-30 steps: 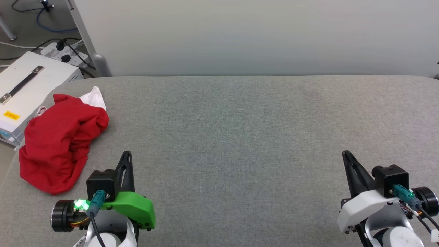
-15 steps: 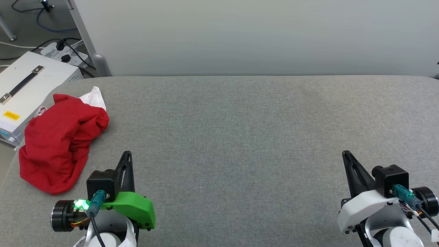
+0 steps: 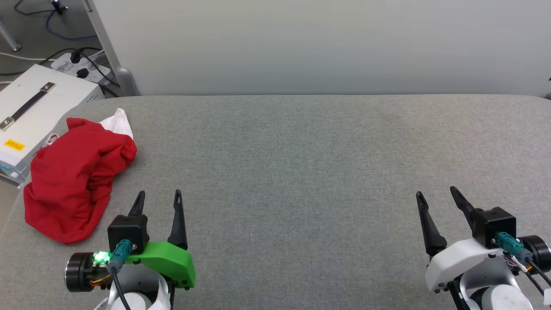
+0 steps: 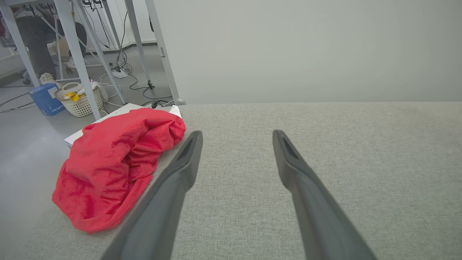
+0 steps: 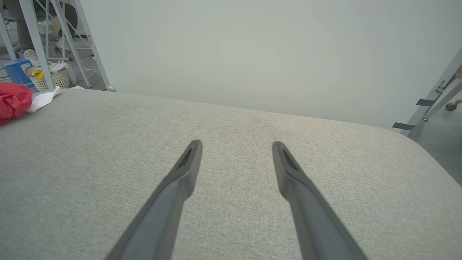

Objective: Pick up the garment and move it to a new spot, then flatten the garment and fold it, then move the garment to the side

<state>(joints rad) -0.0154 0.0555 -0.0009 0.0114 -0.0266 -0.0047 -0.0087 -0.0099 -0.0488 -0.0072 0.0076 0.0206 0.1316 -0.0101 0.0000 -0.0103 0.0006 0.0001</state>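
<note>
The grey fabric-covered table (image 3: pixel 301 172) spreads across most of the head view, with a pale wall panel (image 3: pixel 323 43) behind it. Off its left edge a white case (image 3: pixel 30 112) with a black handle sits on the floor. The garment (image 3: pixel 73 181), a red T-shirt with a scrap of white sleeve at its far end, lies crumpled in a heap at the table's left rim, beside the case. The left tool (image 3: pixel 158 196) hovers just right of the heap without touching it; its two dark fingers (image 4: pixel 173 187) stand apart with nothing between them. The right tool (image 3: pixel 434 191), well apart from the shirt near the table's right end, is likewise spread and empty. A white power strip (image 3: pixel 82 66) lies on the floor beyond the case.
</note>
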